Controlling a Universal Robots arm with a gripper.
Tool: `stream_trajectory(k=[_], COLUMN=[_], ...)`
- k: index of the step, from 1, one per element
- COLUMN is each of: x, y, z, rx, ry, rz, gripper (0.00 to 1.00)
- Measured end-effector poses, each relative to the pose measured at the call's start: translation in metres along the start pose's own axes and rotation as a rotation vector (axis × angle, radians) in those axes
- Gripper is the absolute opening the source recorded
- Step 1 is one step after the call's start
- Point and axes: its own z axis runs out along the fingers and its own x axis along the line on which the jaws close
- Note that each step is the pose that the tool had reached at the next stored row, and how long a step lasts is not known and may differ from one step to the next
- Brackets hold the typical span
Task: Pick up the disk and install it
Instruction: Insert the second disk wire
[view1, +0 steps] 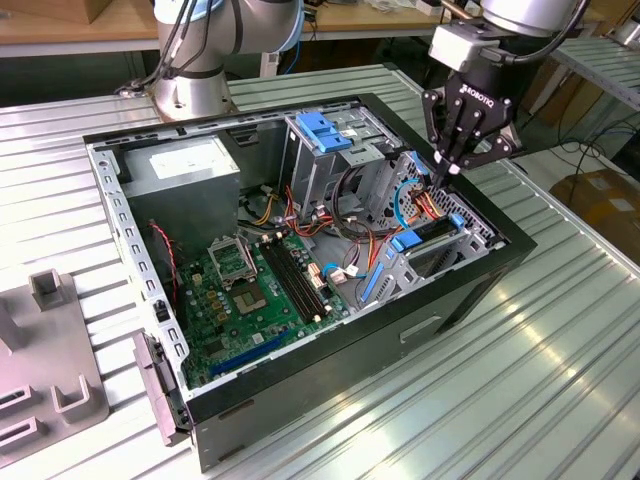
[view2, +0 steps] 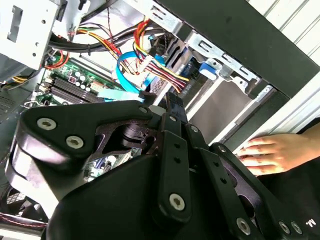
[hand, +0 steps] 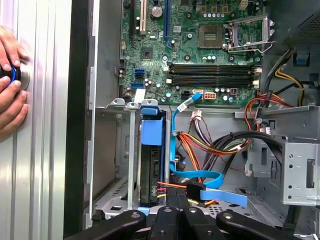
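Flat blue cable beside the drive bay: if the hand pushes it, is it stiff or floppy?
Probably floppy: the flat blue cable loops and folds loosely among the coloured wires. It looks thin and light, so a push would likely just shove it aside, not resist.

Exterior view high, oblique over the open computer case (view1: 300, 250); both wrist views close, seemingly sharing its cable-filled interior.
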Motion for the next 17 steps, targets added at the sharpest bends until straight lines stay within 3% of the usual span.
stream_trajectory(k=[6, 13, 17], x=[-0.0084, -0.0095, -0.0097], y=[0.0018, 0.0119, 0.0119], z=[-0.0068, -0.0066, -0.0067], rx=[-0.0005, -0.0002, -0.0001], ry=[0.0004, 0.0003, 0.0002], rz=[0.0, -0.003, -0.004], gripper=[0.11, 0.11, 0.11])
